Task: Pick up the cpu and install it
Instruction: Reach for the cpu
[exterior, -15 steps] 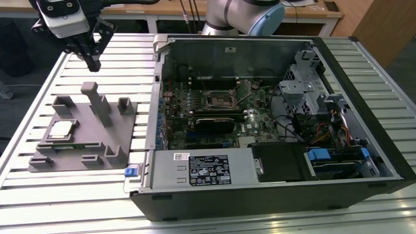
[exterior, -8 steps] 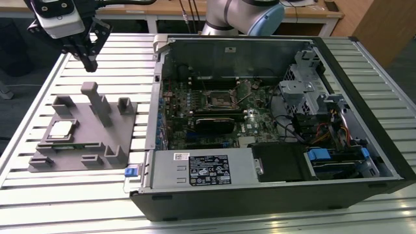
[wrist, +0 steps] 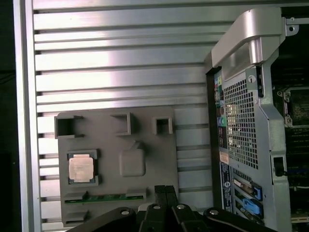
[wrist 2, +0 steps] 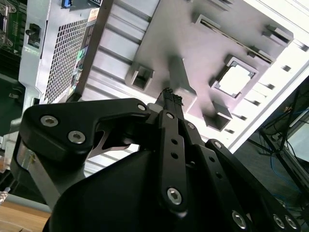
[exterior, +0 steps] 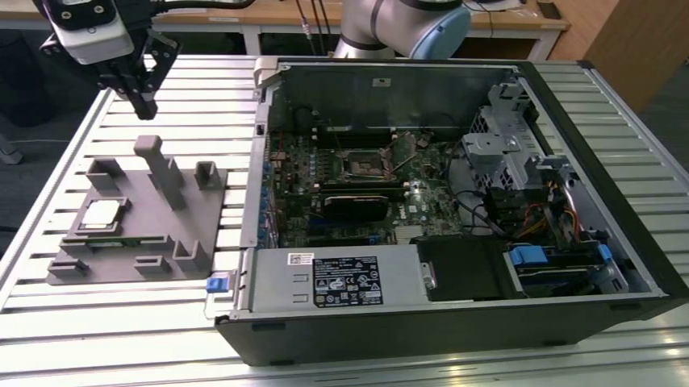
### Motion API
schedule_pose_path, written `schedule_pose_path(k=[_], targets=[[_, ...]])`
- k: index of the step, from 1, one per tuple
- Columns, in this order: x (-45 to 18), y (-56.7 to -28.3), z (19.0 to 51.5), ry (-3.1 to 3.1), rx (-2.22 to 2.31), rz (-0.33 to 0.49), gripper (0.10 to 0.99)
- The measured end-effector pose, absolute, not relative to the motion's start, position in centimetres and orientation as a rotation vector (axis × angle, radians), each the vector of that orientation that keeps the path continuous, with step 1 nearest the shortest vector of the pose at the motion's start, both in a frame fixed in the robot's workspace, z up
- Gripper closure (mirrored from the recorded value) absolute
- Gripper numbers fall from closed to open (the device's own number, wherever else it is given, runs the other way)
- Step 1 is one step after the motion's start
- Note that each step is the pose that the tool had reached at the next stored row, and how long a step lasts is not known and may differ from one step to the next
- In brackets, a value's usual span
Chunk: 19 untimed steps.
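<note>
The cpu (exterior: 100,214) is a small pale silver square lying flat in a recess of the grey holder block (exterior: 151,246), on the exterior view's left. It also shows in both wrist views: cpu (wrist 2: 235,79), cpu (wrist: 81,168). My gripper (exterior: 141,103) hangs in the air above the table, over the block and well clear of the cpu. Its fingertips (wrist: 165,192) are pressed together with nothing between them, as the gripper (wrist 2: 168,93) also shows from behind. The dark square socket (exterior: 364,164) sits on the motherboard inside the open computer case (exterior: 453,322).
The holder block has tall posts (exterior: 161,165) and a green memory stick (wrist: 104,197) in a slot near the cpu. The case's metal rear wall (wrist: 244,121) rises beside the block. A grey labelled box (exterior: 334,278) lies at the case front. The slatted metal table (exterior: 64,330) carries everything.
</note>
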<state>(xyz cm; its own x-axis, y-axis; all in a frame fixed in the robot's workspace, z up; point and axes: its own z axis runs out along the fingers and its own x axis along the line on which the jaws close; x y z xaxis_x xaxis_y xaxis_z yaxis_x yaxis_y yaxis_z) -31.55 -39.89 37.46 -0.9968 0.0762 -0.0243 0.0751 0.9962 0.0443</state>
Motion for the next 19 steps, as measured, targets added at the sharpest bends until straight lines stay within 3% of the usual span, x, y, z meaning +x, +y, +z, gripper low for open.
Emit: schedule_pose_path(k=[19], targets=[[-32.8,-39.9,37.3,3.113,0.118,0.068,0.969]])
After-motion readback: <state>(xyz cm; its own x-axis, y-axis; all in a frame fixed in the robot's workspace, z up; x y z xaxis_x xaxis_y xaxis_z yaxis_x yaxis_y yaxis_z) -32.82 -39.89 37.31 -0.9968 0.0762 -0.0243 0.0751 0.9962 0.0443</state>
